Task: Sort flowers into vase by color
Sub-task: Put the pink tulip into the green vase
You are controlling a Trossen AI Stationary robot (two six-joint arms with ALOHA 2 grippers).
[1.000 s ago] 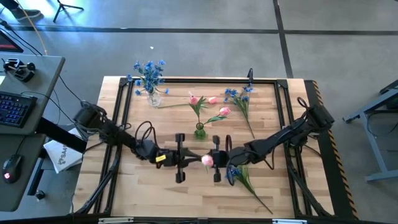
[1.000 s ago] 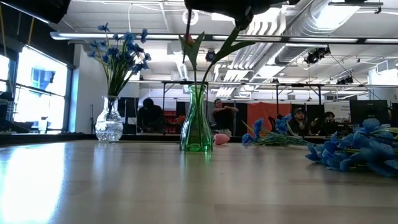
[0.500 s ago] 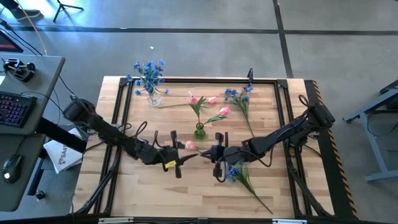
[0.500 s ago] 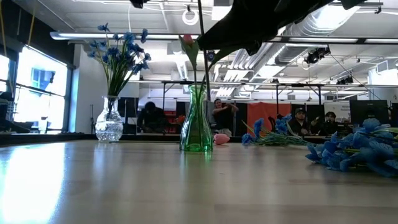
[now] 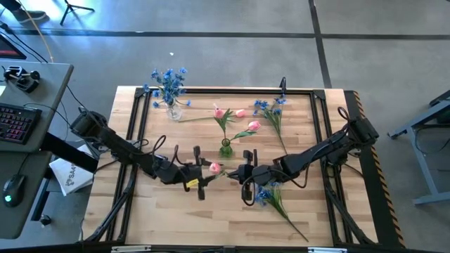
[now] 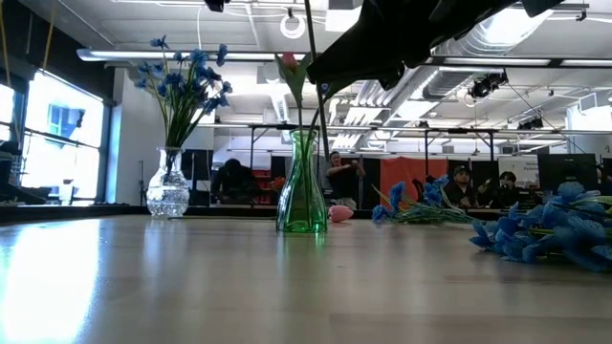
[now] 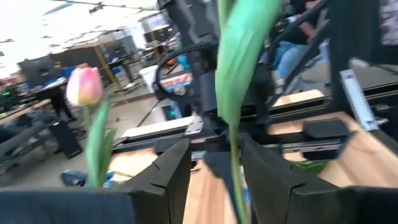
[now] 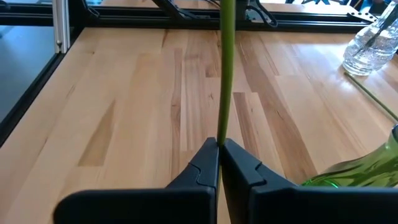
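Note:
A pink tulip (image 5: 214, 167) is held in the air over the table's middle. Its thin green stem (image 8: 225, 74) runs to my right gripper (image 5: 240, 174), which is shut on it. My left gripper (image 5: 204, 176) is open just to the tulip's left, and the stem and a leaf (image 7: 239, 74) pass between its fingers. Just beyond stands the green vase (image 5: 226, 147) with pink tulips in it. The clear vase (image 5: 173, 109) with blue flowers stands at the far left. My left gripper has the stem close by one finger (image 7: 267, 180); I cannot tell whether it touches. My right gripper pinches the thin stem (image 8: 219, 134) between its two fingertips. The stem stands upright, across the fingers. The tulip is lifted clear of the table.
Blue sprays (image 5: 271, 197) lie at the far right (image 5: 271, 112) and near my right gripper. A pink tulip (image 5: 240, 112) lies beyond the green vase. A black frame (image 5: 211, 89) rims the table. Bare wood lies along the near edge.
My left gripper has opened partway and stayed close by the tulip. The tulip stays in my right gripper, and its blossom has swung toward the left and far edges.

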